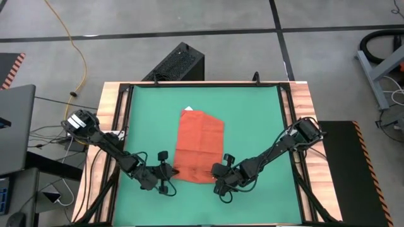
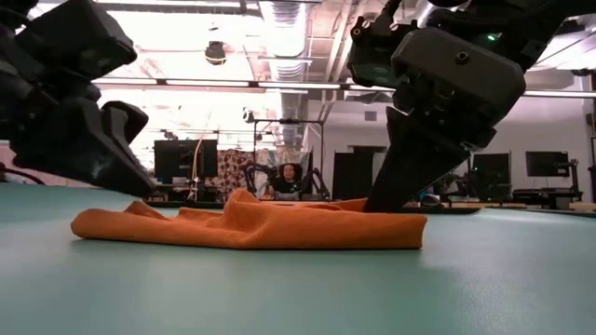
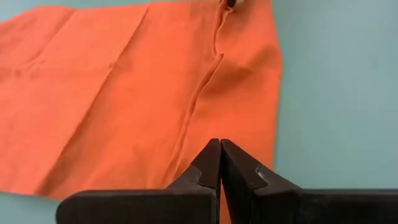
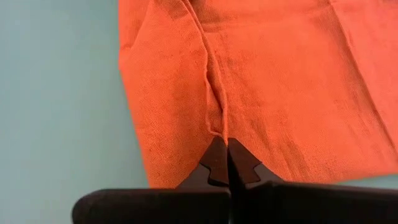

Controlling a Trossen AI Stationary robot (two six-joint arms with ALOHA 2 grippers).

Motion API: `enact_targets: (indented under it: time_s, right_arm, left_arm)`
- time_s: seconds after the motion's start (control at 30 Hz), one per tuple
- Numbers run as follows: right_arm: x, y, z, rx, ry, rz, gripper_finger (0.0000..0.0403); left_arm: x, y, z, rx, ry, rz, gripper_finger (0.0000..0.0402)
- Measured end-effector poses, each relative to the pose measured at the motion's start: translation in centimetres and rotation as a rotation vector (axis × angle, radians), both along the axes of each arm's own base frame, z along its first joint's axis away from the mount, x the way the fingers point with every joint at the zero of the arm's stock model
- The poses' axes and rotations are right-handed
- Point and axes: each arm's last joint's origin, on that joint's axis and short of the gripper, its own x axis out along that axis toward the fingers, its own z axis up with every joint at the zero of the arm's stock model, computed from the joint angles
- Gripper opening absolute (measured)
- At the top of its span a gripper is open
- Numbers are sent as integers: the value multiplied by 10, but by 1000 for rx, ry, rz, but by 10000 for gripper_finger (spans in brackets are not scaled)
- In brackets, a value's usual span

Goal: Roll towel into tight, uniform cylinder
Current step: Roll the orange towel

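The orange-red towel (image 1: 201,142) lies flat on the green mat (image 1: 252,113), with its white tag (image 1: 188,110) at the far edge. A raised crease runs across it a little in from its near edge. My left gripper (image 1: 168,171) is shut at the towel's near left corner and also shows in its wrist view (image 3: 221,143). My right gripper (image 1: 218,171) is shut at the near right corner and also shows in its wrist view (image 4: 225,140). In the low view the towel (image 2: 251,228) lies low and rumpled between the two grippers. My left gripper has its shut fingertips on the strip of towel (image 3: 242,124) between the crease and the near edge, coming slanting down from the table's left. The fingers hide the cloth at the tips. The towel lies on the mat. My right gripper pinches the raised crease of the towel (image 4: 214,127) at its right end between its two fingertips, coming slanting down from the table's right. The crease runs on from the tips across the towel. The towel lies on the mat, slack.
A black frame (image 1: 113,113) borders the mat on all sides. A black box (image 1: 180,63) stands beyond the far edge and a laptop (image 1: 12,126) stands off the table's left. Bare mat lies left, right and far of the towel. A person (image 2: 291,177) sits far back in the room.
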Motion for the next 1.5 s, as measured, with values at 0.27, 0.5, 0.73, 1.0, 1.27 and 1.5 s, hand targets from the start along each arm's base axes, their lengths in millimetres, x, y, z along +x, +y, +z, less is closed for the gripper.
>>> enact_targets:
  time_s: [0.27,0.5,0.73,1.0,1.27,1.5]
  right_arm:
    - [0,0,0,-1,3,5,0]
    - [-4,3,-1,-7,21,10,2]
    - [-19,5,-6,-51,96,-92,19]
    - [-20,7,-6,-103,81,-73,70]
    - [-19,15,16,-252,75,-37,184]
    - [-32,44,25,-408,-81,-12,190]
  left_arm:
    - [3,6,-12,27,52,20,0]
    - [8,7,-40,-53,137,65,0]
    - [0,0,-41,-76,153,57,0]
    - [0,0,-42,-90,152,68,0]
    - [0,0,-42,-93,155,70,0]
    - [0,0,-42,-97,158,72,0]
